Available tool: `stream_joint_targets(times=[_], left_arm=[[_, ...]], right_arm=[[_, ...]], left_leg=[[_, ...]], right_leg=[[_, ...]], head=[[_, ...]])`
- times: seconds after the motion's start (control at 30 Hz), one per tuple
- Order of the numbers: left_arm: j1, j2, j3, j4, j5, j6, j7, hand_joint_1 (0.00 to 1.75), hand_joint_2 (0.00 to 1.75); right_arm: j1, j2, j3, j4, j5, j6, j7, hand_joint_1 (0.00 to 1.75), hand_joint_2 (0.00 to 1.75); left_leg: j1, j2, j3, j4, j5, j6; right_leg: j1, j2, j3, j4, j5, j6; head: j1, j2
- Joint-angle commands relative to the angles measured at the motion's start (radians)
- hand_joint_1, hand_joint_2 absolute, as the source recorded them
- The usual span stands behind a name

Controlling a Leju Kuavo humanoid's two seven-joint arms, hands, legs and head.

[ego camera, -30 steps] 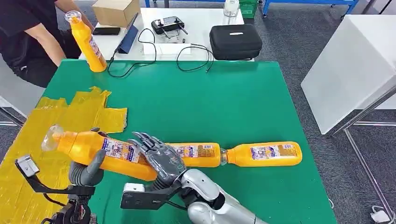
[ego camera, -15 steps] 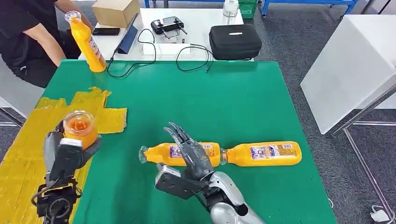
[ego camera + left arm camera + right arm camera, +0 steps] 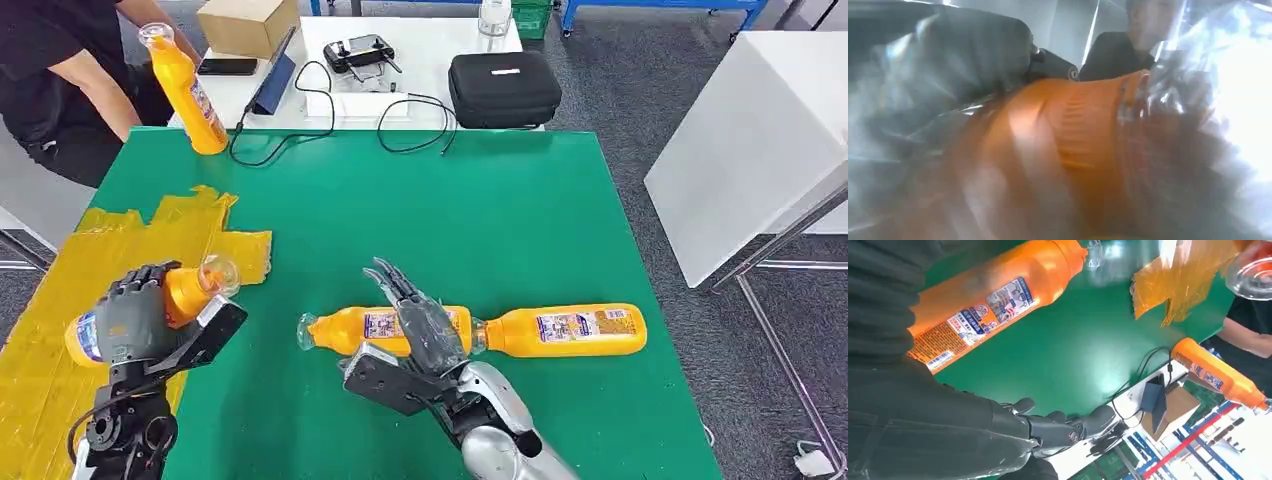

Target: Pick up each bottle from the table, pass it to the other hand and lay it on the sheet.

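Note:
My left hand (image 3: 130,322) grips an orange bottle (image 3: 178,295) over the yellow sheet (image 3: 60,300) at the table's left side; its clear cap points toward the table's middle. Up close, the left wrist view shows that bottle (image 3: 1068,165) blurred against the hand. My right hand (image 3: 420,325) hovers with spread fingers over the near one of two orange bottles lying end to end on the green table, one (image 3: 345,330) at the middle and one (image 3: 570,330) to its right. In the right wrist view the hand (image 3: 923,405) is above the labelled bottle (image 3: 998,295).
A person in black is at the far left; another orange bottle (image 3: 188,92) stands upright on the table's far corner. Behind the green table (image 3: 480,210) a white table carries a cardboard box (image 3: 248,24), a black case (image 3: 503,88), a controller and cables.
My left hand has turned the bottle from cap-toward-camera to lying sideways and lowered it over the sheet. My right hand, which was already open a second ago, has stayed above the middle bottle.

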Motion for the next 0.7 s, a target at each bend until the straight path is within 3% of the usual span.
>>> stream_joint_targets(times=[0.03,0.17,0.2,0.37,0.4,0.7], left_arm=[[-0.072,0.035,-0.045,0.182,-0.045,-0.045,0.060,1.75,1.75],[-0.083,0.047,-0.036,0.245,0.020,-0.095,0.030,1.75,1.75],[-0.083,0.051,-0.034,0.260,0.042,-0.113,0.015,1.20,1.75],[-0.082,0.052,-0.033,0.262,0.044,-0.114,0.014,1.20,1.75],[-0.086,0.048,-0.026,0.268,0.048,-0.126,0.026,0.00,0.00],[-0.113,0.060,-0.027,0.343,0.054,-0.191,0.054,0.00,0.00]], right_arm=[[-0.047,-0.005,0.009,0.041,-0.012,0.025,0.022,0.00,1.75],[-0.027,0.016,0.011,0.045,0.006,0.040,0.054,0.00,1.75],[-0.015,0.021,0.013,0.035,0.018,0.044,0.061,0.00,1.75],[-0.013,0.022,0.016,0.035,0.020,0.044,0.062,0.00,1.75],[-0.013,0.022,0.014,0.035,0.028,0.049,0.070,0.00,1.75],[-0.073,0.023,0.023,0.133,0.134,0.105,0.145,0.00,1.75]], left_leg=[[-0.001,-0.002,0.004,-0.001,0.000,0.000],[-0.001,-0.001,0.002,-0.001,0.001,0.000],[-0.001,-0.001,0.004,-0.002,0.000,0.000],[0.000,-0.001,0.005,-0.002,0.000,0.000],[0.000,0.000,0.004,-0.001,0.000,0.000],[0.000,0.000,0.003,-0.001,0.000,0.000]], right_leg=[[-0.001,-0.003,0.003,0.000,0.000,0.000],[0.000,-0.001,0.002,0.000,0.000,0.000],[-0.001,-0.002,0.003,-0.001,0.000,-0.001],[0.000,-0.002,0.005,-0.001,-0.001,-0.001],[0.000,-0.001,0.003,-0.001,-0.001,-0.001],[0.000,-0.001,0.003,-0.001,0.000,0.000]], head=[[0.000,0.000],[0.000,0.000],[0.000,0.000],[-0.001,0.000],[0.000,0.000],[0.000,0.000]])
